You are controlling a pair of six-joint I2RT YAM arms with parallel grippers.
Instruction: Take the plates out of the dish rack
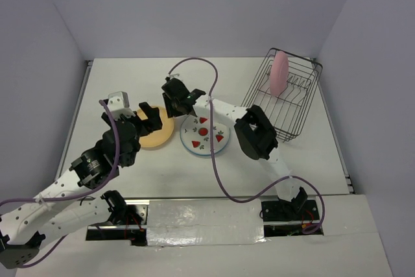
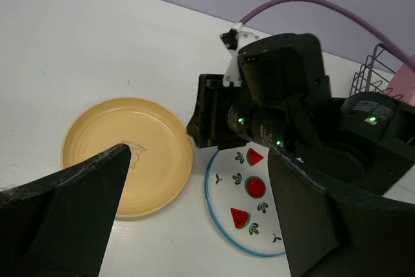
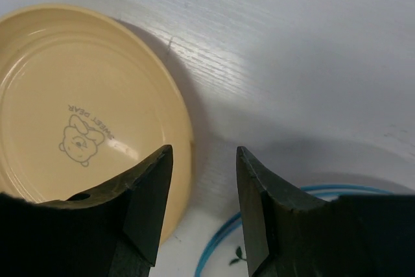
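Observation:
The pale yellow-orange plate lies flat on the table, left of centre. The white plate with red prints lies flat beside it on the right. The pink plate stands upright in the black wire dish rack at the back right. My left gripper is open and empty above the yellow plate. My right gripper is open and empty above the gap between the yellow plate and the white plate. In the left wrist view, the left gripper frames the white plate.
The two arms are close together over the plates; the right wrist fills much of the left wrist view. A purple cable loops over the table's middle. The rack shows at that view's right edge.

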